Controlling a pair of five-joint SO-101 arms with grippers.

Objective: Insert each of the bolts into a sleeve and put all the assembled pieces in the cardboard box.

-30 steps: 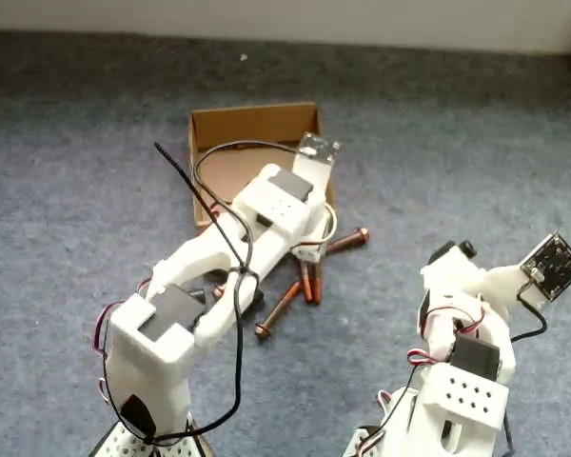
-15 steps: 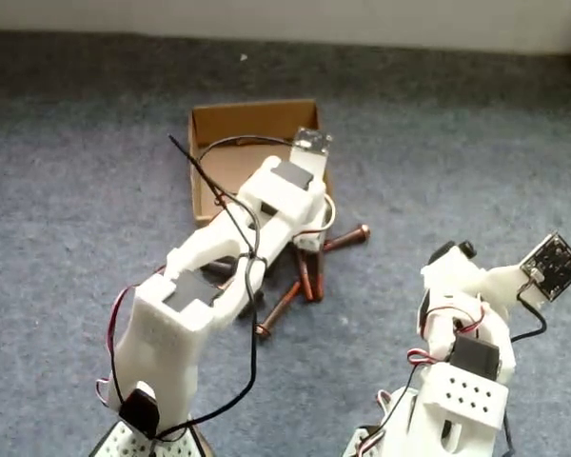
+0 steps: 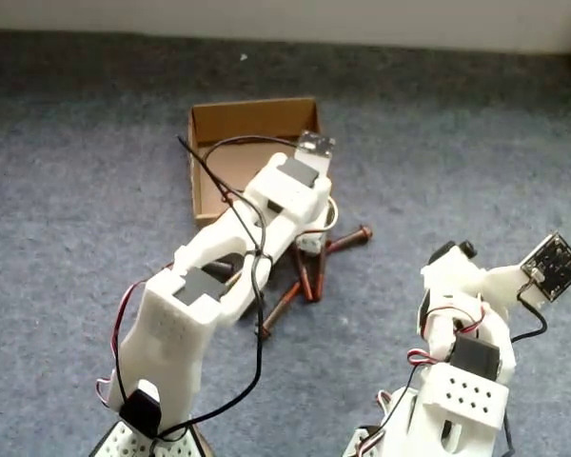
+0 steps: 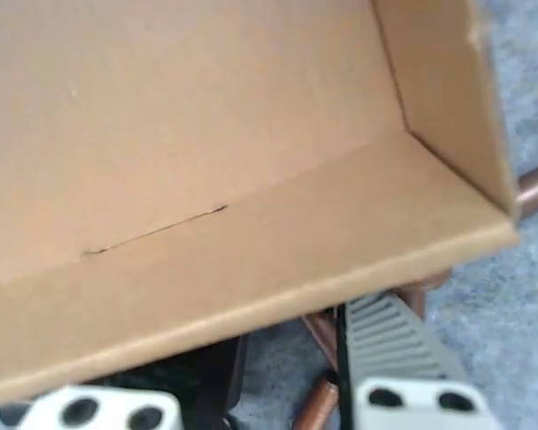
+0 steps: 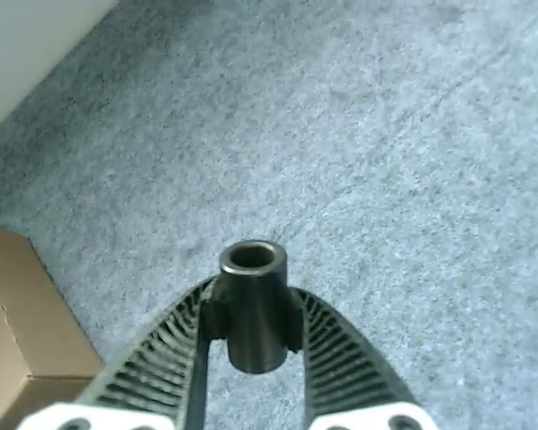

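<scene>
Holding a black sleeve [image 5: 253,269] in the clenched right pincer [image 5: 251,315], bore end showing. Lying at 9 o'clock from it, on the carpet against the cardboard box's [image 3: 252,109] 6 o'clock wall: copper bolts [image 3: 307,278], splayed. Down among those: the left pincer [image 3: 310,246], grip impossible to tell.

No print seems legible, even on the cardboard box [image 3: 252,121].
</scene>
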